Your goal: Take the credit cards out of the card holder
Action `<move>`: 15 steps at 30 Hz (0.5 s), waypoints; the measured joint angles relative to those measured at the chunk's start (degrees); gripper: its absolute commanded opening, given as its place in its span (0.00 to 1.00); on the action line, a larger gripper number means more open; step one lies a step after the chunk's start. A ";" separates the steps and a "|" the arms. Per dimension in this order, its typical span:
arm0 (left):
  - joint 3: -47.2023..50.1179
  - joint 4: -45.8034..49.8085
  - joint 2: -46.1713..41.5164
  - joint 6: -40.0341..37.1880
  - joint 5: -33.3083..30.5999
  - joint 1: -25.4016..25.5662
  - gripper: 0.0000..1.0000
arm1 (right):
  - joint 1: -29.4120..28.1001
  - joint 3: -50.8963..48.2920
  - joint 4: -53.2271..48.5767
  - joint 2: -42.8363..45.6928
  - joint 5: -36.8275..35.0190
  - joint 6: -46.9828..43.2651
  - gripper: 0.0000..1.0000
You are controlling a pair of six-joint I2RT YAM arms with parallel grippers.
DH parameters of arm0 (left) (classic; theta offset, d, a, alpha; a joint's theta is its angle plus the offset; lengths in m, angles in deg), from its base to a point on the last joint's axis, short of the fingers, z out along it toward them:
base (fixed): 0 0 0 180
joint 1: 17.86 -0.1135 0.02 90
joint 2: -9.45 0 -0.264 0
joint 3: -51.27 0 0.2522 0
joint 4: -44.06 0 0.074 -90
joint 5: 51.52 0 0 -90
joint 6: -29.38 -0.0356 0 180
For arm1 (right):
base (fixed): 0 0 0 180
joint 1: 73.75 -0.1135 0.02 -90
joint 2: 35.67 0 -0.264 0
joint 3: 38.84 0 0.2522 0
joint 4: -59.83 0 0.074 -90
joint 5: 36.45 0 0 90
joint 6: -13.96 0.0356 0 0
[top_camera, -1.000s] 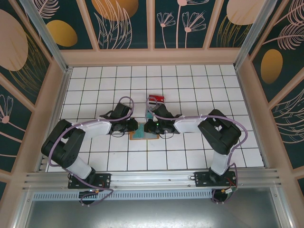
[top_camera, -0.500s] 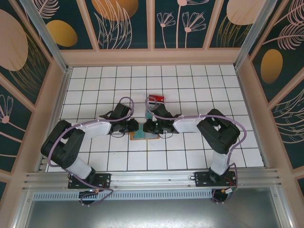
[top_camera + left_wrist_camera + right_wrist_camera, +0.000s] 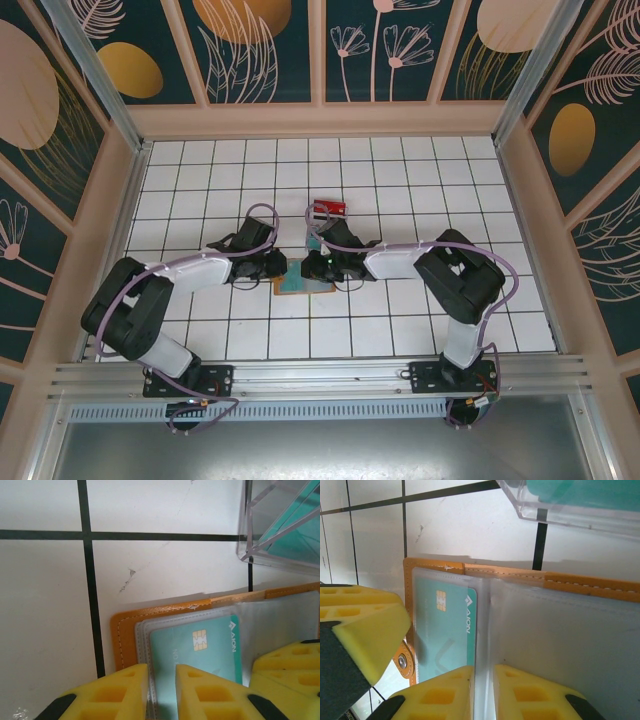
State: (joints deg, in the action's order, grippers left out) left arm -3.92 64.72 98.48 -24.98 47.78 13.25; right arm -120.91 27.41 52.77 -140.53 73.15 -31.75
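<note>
The left arm [image 3: 190, 270] has changed most since a second ago. Its elbow has swung out to the left and nearer the front edge of the counter [image 3: 400, 335], and its wrist has drawn back a touch to the left. The left jaws are down on the left end of the card holder [image 3: 300, 286]. One sits over the orange border and the other over the teal card [image 3: 200, 645] in its clear pocket. They are part open, with a gap left over the pocket's edge; whether they pinch it I cannot tell.

The card holder lies open and flat on the counter between the two wrists, where it lay before. Just beyond it stands a clear box [image 3: 280, 525], and farther back lies a red card [image 3: 328, 208]; neither has moved.

The right jaws straddle the holder's middle fold, beside the teal card's right edge. They too are part open, and I cannot tell their grip. The right arm [image 3: 400, 262] has hardly shifted.
</note>
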 measured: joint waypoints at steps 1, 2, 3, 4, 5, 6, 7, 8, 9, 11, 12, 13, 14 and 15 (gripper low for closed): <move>0.00 0.00 0.15 0.00 0.28 0.00 0.23 | 0.00 0.02 0.00 0.00 0.00 0.00 0.19; 0.00 -0.04 0.28 0.00 0.55 0.00 0.23 | 0.00 0.09 -0.02 -0.04 0.00 0.00 0.19; 0.00 -0.09 0.39 0.00 0.72 0.00 0.23 | 0.00 0.24 -0.02 -0.15 0.00 0.00 0.19; 0.00 -0.15 0.52 0.00 0.79 0.00 0.23 | 0.00 0.39 -0.02 -0.22 0.00 0.00 0.19; 0.00 -0.28 0.70 0.00 0.92 0.00 0.23 | 0.00 0.52 -0.02 -0.31 0.00 0.00 0.19; 0.00 -0.39 0.90 -0.02 1.01 0.00 0.23 | 0.00 0.68 -0.02 -0.37 0.00 0.00 0.19; 0.00 -0.50 1.03 -0.02 1.18 0.00 0.23 | 0.00 0.76 -0.02 -0.44 0.00 0.00 0.19; 0.00 -0.66 1.16 -0.02 1.33 0.00 0.23 | 0.00 0.87 0.00 -0.57 0.02 0.00 0.19; 0.00 -0.72 1.25 -0.02 1.44 0.00 0.23 | 0.00 0.92 0.00 -0.70 0.02 0.00 0.19; 0.00 -0.92 1.36 -0.02 1.84 0.00 0.23 | 0.00 0.94 0.02 -0.92 0.04 0.00 0.19; 0.00 -0.98 1.42 -0.02 2.03 0.00 0.23 | 0.00 1.01 0.00 -0.98 0.04 0.00 0.19; 0.00 -1.09 1.49 -0.02 2.19 0.00 0.23 | 0.00 1.07 0.02 -1.07 0.11 0.00 0.19; 0.00 -1.18 1.60 -0.02 2.23 0.00 0.23 | 0.00 1.16 0.04 -1.18 0.24 0.00 0.19; 0.00 -1.27 1.68 -0.02 2.25 0.00 0.23 | 0.00 1.25 0.04 -1.25 0.35 0.00 0.19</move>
State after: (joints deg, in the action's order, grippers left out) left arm -3.92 63.45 100.17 -25.00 50.03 13.25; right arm -120.91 28.65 52.82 -141.78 73.50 -31.75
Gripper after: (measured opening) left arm 0.229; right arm 0.190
